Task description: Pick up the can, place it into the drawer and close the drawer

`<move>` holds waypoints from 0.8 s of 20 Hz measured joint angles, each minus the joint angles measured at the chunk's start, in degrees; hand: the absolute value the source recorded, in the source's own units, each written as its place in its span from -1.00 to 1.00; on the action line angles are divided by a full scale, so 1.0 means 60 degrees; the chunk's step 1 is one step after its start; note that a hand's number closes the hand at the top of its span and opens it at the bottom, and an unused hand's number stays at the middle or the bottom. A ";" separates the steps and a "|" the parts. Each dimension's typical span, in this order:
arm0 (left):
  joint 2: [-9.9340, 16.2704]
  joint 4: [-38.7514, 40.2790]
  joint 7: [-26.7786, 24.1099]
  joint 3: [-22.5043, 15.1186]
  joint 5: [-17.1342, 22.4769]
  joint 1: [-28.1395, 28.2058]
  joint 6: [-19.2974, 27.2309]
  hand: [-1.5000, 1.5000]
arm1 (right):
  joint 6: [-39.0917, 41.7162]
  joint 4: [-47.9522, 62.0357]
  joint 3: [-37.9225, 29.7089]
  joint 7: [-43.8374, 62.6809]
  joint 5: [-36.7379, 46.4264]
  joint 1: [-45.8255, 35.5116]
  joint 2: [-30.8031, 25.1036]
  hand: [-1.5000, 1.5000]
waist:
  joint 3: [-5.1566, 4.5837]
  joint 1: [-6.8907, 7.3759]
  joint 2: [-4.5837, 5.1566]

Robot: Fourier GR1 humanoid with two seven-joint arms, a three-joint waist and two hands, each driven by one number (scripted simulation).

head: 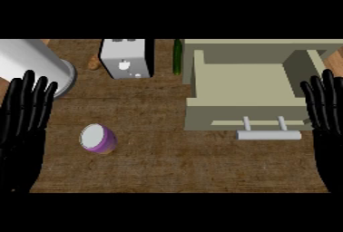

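A purple can (98, 138) with a pale top stands on the wooden counter at the lower left. The beige drawer (201, 81) is pulled open at the upper right, its inside bare, and its pale handle (268, 134) faces me. My left hand (23, 122) rests open at the left edge, fingers up, a little left of the can and apart from it. At the right edge my right hand (327, 118) rests open beside the drawer's right wall, holding nothing.
A large white cylinder (30, 61) stands at the upper left. A white box-shaped appliance (124, 58) stands at the back, with a dark green object (178, 56) between it and the drawer. A small brown object (93, 64) sits left of the appliance.
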 measured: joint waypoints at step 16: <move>0.3911 0.1634 0.0187 0.0086 0.5092 0.0701 -0.6937 -1.00 | -0.0254 0.0356 -0.0407 0.1548 -0.0116 0.0923 0.0034 -1.00 | 0.0000 -0.0018 -0.0266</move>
